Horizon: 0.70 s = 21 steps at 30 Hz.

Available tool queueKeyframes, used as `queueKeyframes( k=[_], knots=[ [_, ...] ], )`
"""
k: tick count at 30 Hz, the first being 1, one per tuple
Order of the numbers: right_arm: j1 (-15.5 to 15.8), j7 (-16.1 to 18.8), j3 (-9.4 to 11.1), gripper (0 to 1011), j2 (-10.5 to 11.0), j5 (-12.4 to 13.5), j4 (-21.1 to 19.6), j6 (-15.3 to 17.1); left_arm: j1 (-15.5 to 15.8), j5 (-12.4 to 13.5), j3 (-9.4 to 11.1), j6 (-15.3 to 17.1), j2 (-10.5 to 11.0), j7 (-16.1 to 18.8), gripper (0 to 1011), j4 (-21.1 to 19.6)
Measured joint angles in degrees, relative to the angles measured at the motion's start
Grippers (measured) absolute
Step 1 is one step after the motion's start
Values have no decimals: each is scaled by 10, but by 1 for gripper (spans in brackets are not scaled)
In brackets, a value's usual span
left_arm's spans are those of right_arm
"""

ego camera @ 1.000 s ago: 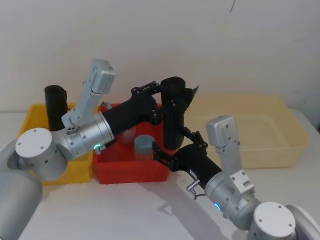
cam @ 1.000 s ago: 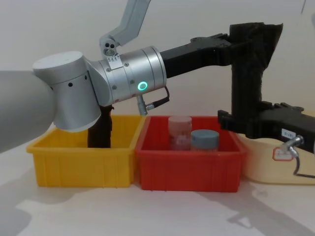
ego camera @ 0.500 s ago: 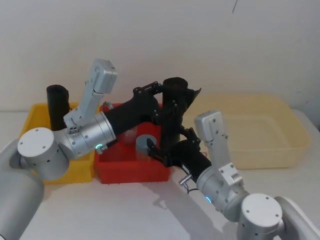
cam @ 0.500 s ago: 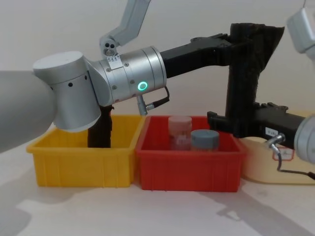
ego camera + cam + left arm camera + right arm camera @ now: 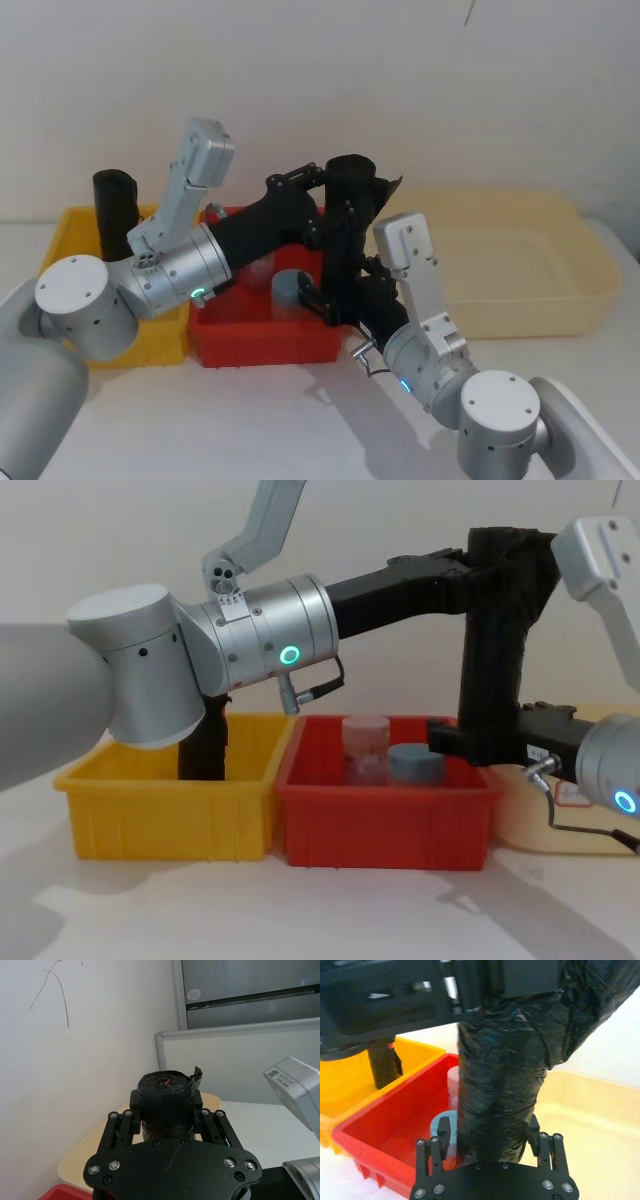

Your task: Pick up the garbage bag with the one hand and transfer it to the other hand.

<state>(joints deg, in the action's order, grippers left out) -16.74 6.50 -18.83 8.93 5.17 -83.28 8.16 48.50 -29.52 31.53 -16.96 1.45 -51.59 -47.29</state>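
Hanging upright above the right end of the red bin [image 5: 385,792], the bag [image 5: 342,262] is being held clear of everything by the left gripper [image 5: 338,205], which is clamped on it just below the flared top, so the pick-up is judged complete. The right gripper [image 5: 489,1141] is being presented at the bag's lower end with its fingers [image 5: 436,1144] spread to either side of the roll, a gap showing beside one finger. Closing of the right gripper and release by the left are judged to be outstanding.
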Motion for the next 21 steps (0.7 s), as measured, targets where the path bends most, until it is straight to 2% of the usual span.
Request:
queueKeyframes(
  k=[8,9,11,12,16,21],
  knots=[
    [-7,-5,10,726,-12,1,10,8,0,0,0,0,0,0,534,0],
    [-7,-5,12,669,-13,1,11,9,0,0,0,0,0,0,534,0],
    [-7,-5,15,639,-14,3,11,10,0,0,0,0,0,0,535,0],
    [-7,-5,18,576,-16,6,11,10,0,0,0,0,0,0,534,0],
    [-7,-4,26,537,-20,14,8,12,0,0,0,0,0,0,534,0],
    [-3,0,37,535,-24,23,0,12,0,0,0,0,0,0,534,0]
  ],
)
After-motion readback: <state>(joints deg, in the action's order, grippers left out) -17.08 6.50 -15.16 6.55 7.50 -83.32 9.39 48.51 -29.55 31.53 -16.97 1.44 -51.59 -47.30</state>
